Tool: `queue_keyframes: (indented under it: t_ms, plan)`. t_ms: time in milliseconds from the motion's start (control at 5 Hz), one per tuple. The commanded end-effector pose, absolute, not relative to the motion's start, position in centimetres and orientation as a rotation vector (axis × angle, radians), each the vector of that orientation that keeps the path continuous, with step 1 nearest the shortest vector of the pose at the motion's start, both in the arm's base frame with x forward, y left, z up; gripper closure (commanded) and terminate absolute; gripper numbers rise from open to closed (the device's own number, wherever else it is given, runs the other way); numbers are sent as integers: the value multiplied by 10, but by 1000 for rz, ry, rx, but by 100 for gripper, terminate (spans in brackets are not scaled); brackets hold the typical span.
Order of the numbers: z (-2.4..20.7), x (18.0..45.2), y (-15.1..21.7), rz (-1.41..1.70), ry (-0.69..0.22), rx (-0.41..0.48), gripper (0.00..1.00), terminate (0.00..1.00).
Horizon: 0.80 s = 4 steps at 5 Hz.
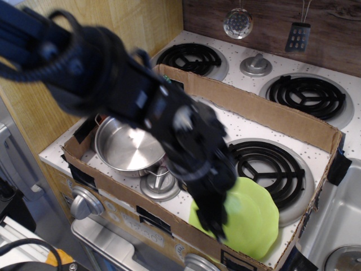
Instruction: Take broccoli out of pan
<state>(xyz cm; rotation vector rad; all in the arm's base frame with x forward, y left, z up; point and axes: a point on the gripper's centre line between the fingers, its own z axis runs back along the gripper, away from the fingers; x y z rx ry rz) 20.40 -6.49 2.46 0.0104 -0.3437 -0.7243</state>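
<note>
Arm: black robot arm point(141, 101), motion-blurred, reaching from upper left across the cardboard tray point(265, 110) toward the lower right.
Gripper: gripper point(217, 223) over the left part of the lime-green plate point(256, 217); heavily blurred.
Fingers: cannot tell whether apart, together or clamped on anything; blur hides the tips.
Broccoli: cannot be made out; the gripper blur covers the spot where green shows, and that green cannot be told from the plate.
Pan: pan point(127, 148) at the left end of the tray, upright, its visible inside bare shiny steel; part of its right rim hidden by the arm.
Plate: at the front right of the tray, overlapping the front edge of the near right burner point(273, 164).
Worktop: white speckled stove worktop point(237, 121) carrying the tray; a silver knob point(161, 183) just in front of the pan.
</note>
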Motion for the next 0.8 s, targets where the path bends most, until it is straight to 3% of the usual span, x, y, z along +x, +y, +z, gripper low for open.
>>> queue_keyframes:
  t_ms: [0,200,400,600]
  plan:
    - [33,207,-79,-679,-392,65,0,0]
    - [45,209,-83,-672,-382,93,0,0]
    - [79,213,-85,-654,-298,131,0,0]
    - [103,215,-80,-633,-243,79,0,0]
